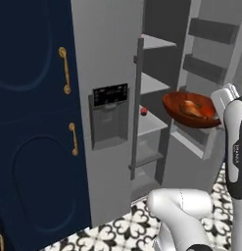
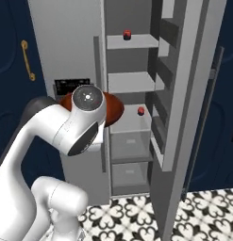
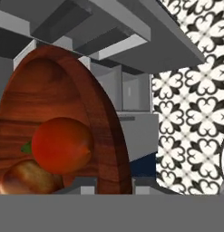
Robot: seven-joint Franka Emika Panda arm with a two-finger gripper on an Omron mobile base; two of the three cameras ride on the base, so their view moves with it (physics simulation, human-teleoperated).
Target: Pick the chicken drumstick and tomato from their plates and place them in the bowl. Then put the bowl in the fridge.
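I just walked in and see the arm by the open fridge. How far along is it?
Done: the round red tomato and golden-brown chicken drumstick lie in the glossy reddish-brown wooden bowl. In hand: the gripper is shut on the bowl's rim, carrying it tilted before the open grey metal fridge. Left: setting it on a shelf.

There is one wide shallow bowl of glossy reddish-brown wood (image 1: 188,109). In it lie one small round red tomato (image 3: 62,145) and one golden-brown roasted chicken drumstick (image 3: 27,180).

There is one tall grey metal fridge (image 1: 110,73), its door open, with one dark dispenser panel (image 1: 110,94) and two long vertical grey bar handles (image 1: 136,108). On the fridge shelves I count two small red things (image 2: 127,34), one on the upper shelf and one lower; what they are is too small to tell.

On the navy cabinet doors (image 1: 34,122) I count two full brass handles (image 1: 65,70) in the left base view.
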